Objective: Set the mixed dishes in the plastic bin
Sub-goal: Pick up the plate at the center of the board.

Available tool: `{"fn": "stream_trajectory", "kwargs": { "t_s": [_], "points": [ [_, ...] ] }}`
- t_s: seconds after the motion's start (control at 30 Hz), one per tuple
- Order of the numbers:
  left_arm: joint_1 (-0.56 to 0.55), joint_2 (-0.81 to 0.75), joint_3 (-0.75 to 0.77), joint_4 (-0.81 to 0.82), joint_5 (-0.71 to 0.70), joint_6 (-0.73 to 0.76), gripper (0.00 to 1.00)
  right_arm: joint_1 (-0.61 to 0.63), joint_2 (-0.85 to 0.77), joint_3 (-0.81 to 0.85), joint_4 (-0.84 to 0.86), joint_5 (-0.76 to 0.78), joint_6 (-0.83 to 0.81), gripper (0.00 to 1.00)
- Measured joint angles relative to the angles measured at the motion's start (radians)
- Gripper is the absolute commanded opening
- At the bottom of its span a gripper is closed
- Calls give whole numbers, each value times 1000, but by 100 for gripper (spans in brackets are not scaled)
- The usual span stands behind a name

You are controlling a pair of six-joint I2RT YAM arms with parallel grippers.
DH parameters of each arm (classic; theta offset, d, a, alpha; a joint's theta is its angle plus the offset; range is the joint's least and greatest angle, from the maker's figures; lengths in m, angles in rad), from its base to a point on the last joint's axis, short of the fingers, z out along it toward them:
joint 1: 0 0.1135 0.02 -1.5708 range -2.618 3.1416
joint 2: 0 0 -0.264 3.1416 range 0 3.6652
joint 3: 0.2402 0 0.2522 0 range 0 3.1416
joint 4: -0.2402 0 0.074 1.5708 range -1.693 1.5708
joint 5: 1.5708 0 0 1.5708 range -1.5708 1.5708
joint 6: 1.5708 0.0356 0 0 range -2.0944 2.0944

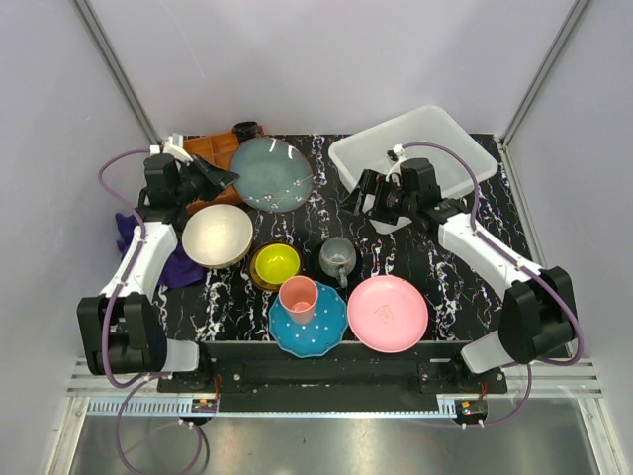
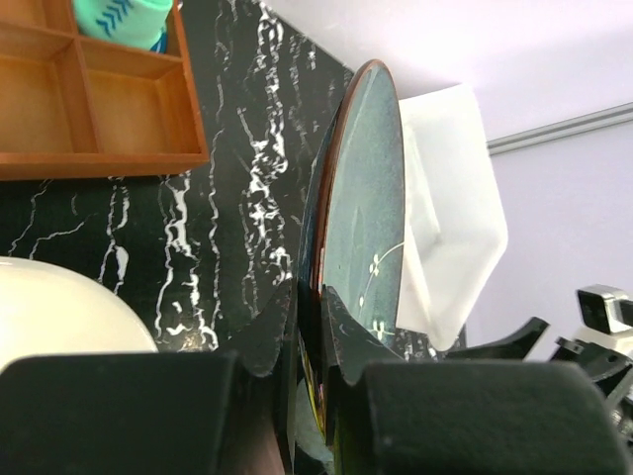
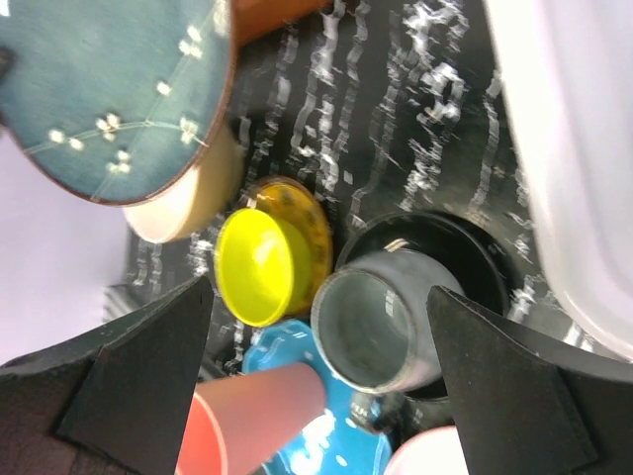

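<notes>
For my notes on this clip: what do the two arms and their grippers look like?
Both arms are alike: the left arm and right arm have white link shells between bulky black joints. A thin purple cable loops loosely along each. The left gripper and right gripper are matte black, with broad wedge-shaped fingers. No markings are readable.

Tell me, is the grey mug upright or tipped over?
Upright: the grey mug turns its open mouth up toward the top camera.
</notes>
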Motion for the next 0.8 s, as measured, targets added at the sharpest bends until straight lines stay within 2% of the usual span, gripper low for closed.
{"fn": "stream_trajectory", "kwargs": {
  "t_s": [0.27,0.53,0.8],
  "points": [
    [6,-23,0,11,56,-53,0,-10,55,-3,214,-144,76,100],
    [5,-72,0,23,105,-78,0,-10,216,23,414,-261,204,100],
    [5,-85,-1,24,117,-78,0,-10,262,23,586,-320,310,100]
  ]
}}
